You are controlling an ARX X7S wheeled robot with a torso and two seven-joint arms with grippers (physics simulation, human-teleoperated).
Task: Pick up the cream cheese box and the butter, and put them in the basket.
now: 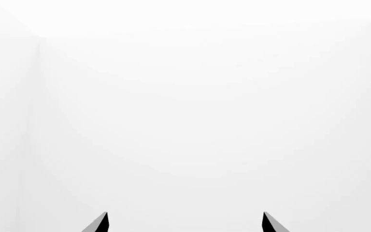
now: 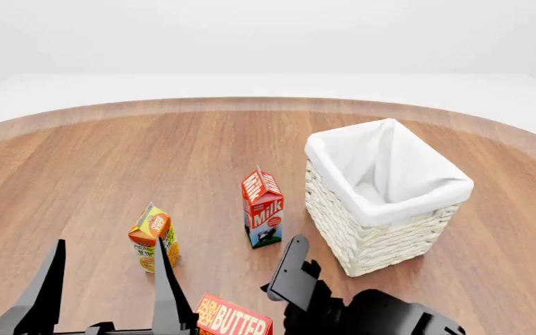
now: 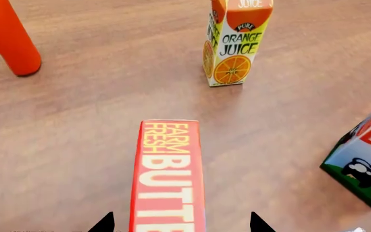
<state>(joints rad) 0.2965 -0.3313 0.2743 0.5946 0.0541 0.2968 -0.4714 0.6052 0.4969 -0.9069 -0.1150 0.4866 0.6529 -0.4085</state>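
Your red-orange rectangular butter box [image 3: 167,176] with its yellow-white "FARM FRESH BUTTER" lettering lies on the brown wooden tabletop [image 2: 109,160], near the table's front edge. In the right wrist view its long axis runs straight away from the camera, the "FARM FRESH" end pointing away towards the upright orange juice carton [image 3: 235,41]. In the head view most of its lettered top shows [image 2: 234,317], lying in front of the juice carton [image 2: 153,237] and the red-and-white milk carton [image 2: 263,207].

Your right gripper [image 3: 181,223] has its two dark fingertips [image 3: 103,223] spread wide, one on each side of the butter box; you cannot tell whether they touch it, and nothing is clamped.

Your left gripper [image 1: 185,222] shows two dark fingertips [image 1: 102,223] well apart against blank white, holding nothing. In the head view its fingers [image 2: 167,293] stand upright just beside the butter box.

The squarish white wicker basket [image 2: 370,234] with its white cloth liner stands to the right of the milk carton. An orange cylinder [image 3: 8,36] shows in the right wrist view, well apart from the butter box.
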